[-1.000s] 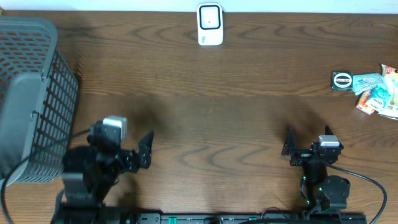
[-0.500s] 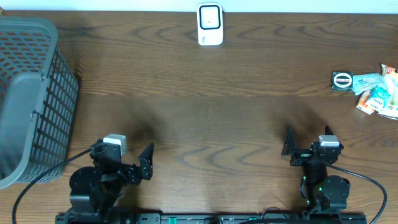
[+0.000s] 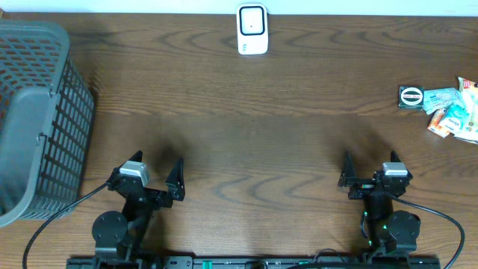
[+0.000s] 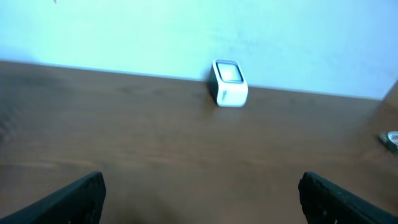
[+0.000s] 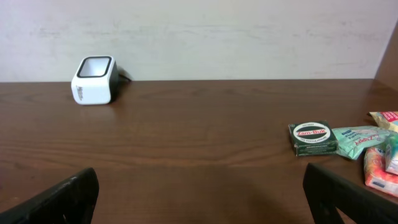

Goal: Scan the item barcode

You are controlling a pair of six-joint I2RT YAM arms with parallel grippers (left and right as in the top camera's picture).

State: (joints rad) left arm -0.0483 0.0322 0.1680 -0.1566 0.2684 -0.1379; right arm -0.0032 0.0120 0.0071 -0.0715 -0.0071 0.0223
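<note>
Wooden table [image 3: 299, 90] bears scanner [image 3: 252, 30]; left hand [image 3: 157, 166], right hand [image 3: 370, 161] spread wide.

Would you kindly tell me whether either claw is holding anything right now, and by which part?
Nothing is held: the left claw and the right claw both stand open and empty.
</note>
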